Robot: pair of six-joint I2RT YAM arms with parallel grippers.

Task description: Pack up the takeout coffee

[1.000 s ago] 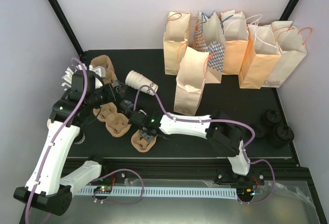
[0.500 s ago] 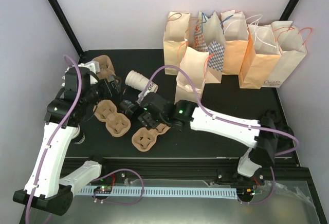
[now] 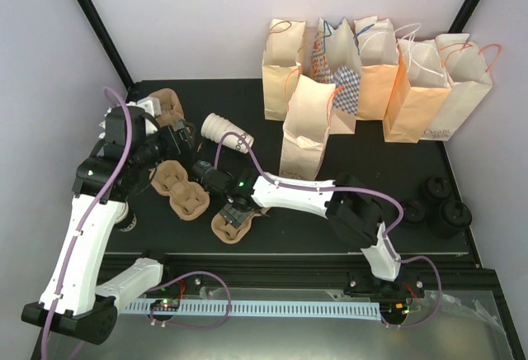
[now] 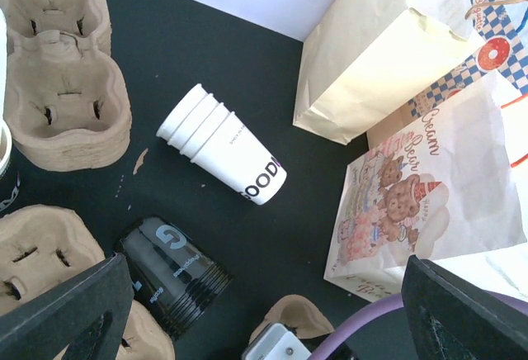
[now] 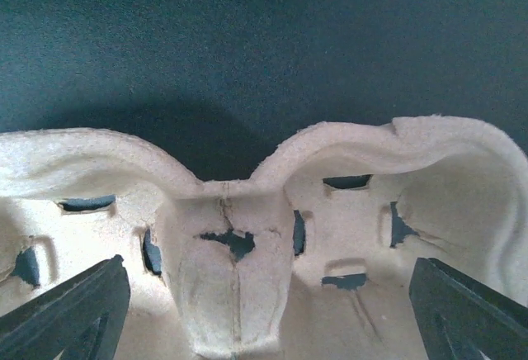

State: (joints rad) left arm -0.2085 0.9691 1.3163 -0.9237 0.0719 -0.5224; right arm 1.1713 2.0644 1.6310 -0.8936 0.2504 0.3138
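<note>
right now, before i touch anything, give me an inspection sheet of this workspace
surface: black table top, one small brown scrap by the cups
job's things: white lettered cups, nested, lying on their side, no lid on them
clutter: pulp carriers at left; black ribbed stack, nested cups, on its side; black pieces at the right edge
grippers: left tool open, empty, above the cups; right tool open, empty, low over the front carrier
cables: purple cables along both arms, looping at the front rail
surroundings: paper bags upright at the back; white walls
</note>
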